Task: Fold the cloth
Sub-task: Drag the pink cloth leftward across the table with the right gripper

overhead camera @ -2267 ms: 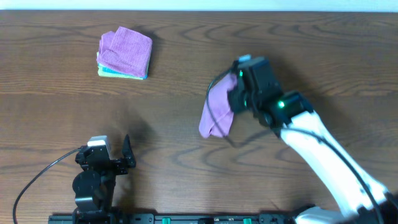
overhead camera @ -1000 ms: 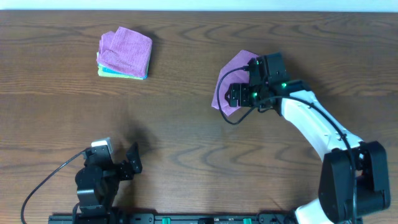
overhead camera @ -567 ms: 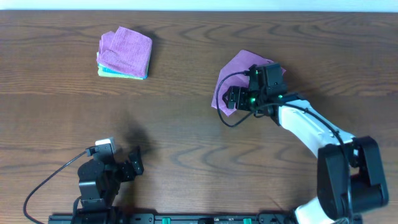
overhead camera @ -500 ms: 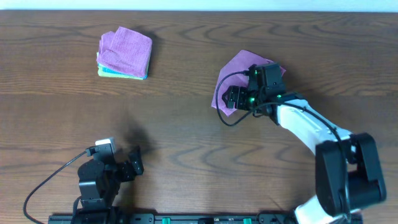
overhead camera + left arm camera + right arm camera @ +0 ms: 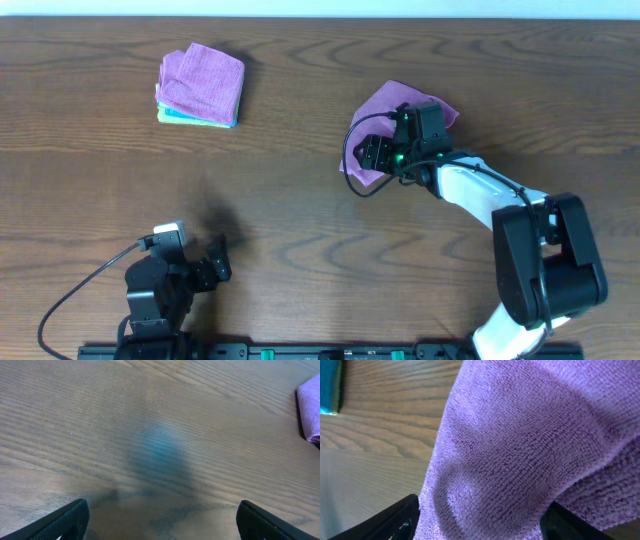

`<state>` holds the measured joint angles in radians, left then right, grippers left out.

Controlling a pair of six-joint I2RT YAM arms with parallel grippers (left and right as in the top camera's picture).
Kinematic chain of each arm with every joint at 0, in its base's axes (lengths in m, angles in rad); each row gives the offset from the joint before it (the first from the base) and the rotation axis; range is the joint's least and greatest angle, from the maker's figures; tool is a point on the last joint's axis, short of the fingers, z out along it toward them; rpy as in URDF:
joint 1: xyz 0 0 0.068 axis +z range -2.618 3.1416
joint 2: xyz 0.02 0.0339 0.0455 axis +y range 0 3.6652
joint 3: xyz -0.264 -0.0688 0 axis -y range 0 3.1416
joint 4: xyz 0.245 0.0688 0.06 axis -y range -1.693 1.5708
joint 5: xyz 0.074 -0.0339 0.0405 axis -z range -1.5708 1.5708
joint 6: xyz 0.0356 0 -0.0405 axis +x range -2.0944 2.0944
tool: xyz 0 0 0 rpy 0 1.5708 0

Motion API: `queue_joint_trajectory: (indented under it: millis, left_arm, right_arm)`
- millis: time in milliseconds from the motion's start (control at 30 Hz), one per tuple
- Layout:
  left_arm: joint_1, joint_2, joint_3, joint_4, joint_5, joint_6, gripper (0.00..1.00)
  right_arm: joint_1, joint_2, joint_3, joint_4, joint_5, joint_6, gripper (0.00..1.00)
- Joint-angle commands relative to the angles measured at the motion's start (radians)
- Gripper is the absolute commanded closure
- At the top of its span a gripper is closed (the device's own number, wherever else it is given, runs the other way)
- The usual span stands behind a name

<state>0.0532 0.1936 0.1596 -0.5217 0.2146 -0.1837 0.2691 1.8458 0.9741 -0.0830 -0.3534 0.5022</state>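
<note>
The purple cloth (image 5: 380, 104) lies crumpled on the table right of centre. My right gripper (image 5: 372, 156) is low over its near-left part. In the right wrist view the cloth (image 5: 520, 450) bulges up between the two black fingers (image 5: 395, 522), filling the wide gap of my right gripper (image 5: 477, 527). The jaws still stand far apart, so this is a straddle, not a tight pinch. My left gripper (image 5: 215, 260) rests near the front-left edge, open and empty. In its own view my left gripper (image 5: 165, 530) shows only bare wood between the fingers, with the cloth's edge (image 5: 311, 410) at far right.
A stack of folded cloths (image 5: 200, 85), purple on top with teal below, sits at the back left; its teal edge (image 5: 327, 385) shows in the right wrist view. A black cable (image 5: 70, 285) loops beside the left arm. The wooden table (image 5: 300, 220) is bare between the arms.
The right gripper has set the cloth down on the table, slid a little left over it, and its jaws have opened wide around a fold. The left arm has barely shifted.
</note>
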Motion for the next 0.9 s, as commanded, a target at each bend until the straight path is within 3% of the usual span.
queue_joint_trajectory:
  millis: [0,100,200,233,400,867]
  left_arm:
    - [-0.002,0.003,0.029,-0.005,0.015,-0.003,0.05]
    - [-0.002,0.003,0.029,-0.005,0.015,-0.003,0.05]
    - [-0.002,0.003,0.029,-0.005,0.015,-0.003,0.05]
    - [-0.002,0.003,0.029,-0.005,0.015,-0.003,0.05]
    - [-0.002,0.003,0.029,-0.005,0.015,-0.003,0.05]
    - [-0.002,0.003,0.029,-0.005,0.145,-0.005,0.05]
  right_arm:
    - [0.01,0.003,-0.002,0.003,-0.021,0.021,0.26]
    - [0.013,0.004,-0.002,0.005,-0.02,0.021,0.32]
    - [0.022,0.004,-0.002,0.03,-0.017,0.021,0.5]
    - [0.028,0.004,-0.002,0.046,-0.017,0.021,0.63]
    - [0.071,0.004,0.001,0.117,-0.018,0.021,0.99]
    - [0.239,0.093,0.131,0.286,0.174,0.005,0.99]
